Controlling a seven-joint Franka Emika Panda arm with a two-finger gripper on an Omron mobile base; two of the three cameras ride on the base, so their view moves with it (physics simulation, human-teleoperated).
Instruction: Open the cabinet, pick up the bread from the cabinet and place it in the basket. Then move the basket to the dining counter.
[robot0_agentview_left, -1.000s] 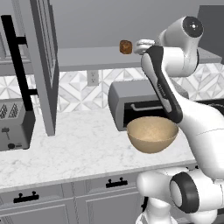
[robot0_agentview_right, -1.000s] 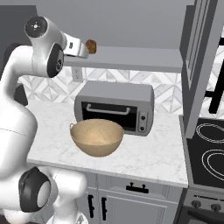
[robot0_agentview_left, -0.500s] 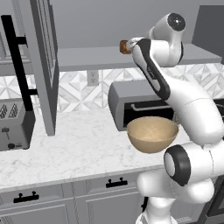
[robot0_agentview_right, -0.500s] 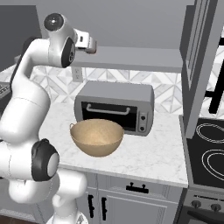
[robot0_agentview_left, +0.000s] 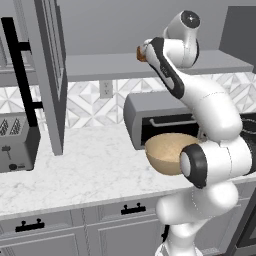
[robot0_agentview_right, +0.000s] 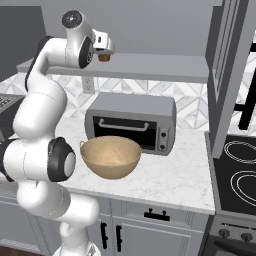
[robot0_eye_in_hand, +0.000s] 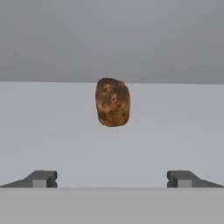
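Reaching up toward the open grey wall cabinet (robot0_agentview_left: 50, 75), the white arm holds its claw (robot0_eye_in_hand: 112, 178) level with the cabinet's grey shelf (robot0_agentview_right: 160, 66), its two dark fingertips (robot0_eye_in_hand: 41, 178) spread wide apart with nothing between them. Ahead of the claw, centred between the tips but clear of them, the small brown bread lump with a darker mottled crust (robot0_eye_in_hand: 113, 102) stands on the shelf; the base views show it just beyond the hand, toward the back of the shelf. The cabinet's solid grey panelled door with its long black bar handle (robot0_agentview_left: 20, 75) is swung out toward the room. Below the shelf, a grey toaster oven with a dark glass door (robot0_agentview_right: 131, 122) stands on the white marble-patterned bench (robot0_agentview_right: 175, 175), against the patterned tile wall. Directly in front of the oven door sits the tan, speckled, round bowl-shaped basket (robot0_agentview_right: 111, 156), upright and with nothing in it. A silver slot toaster (robot0_agentview_left: 17, 142) stands farther left along the bench, and a black glass cooktop (robot0_agentview_right: 237, 175) lies at the bench's right end.
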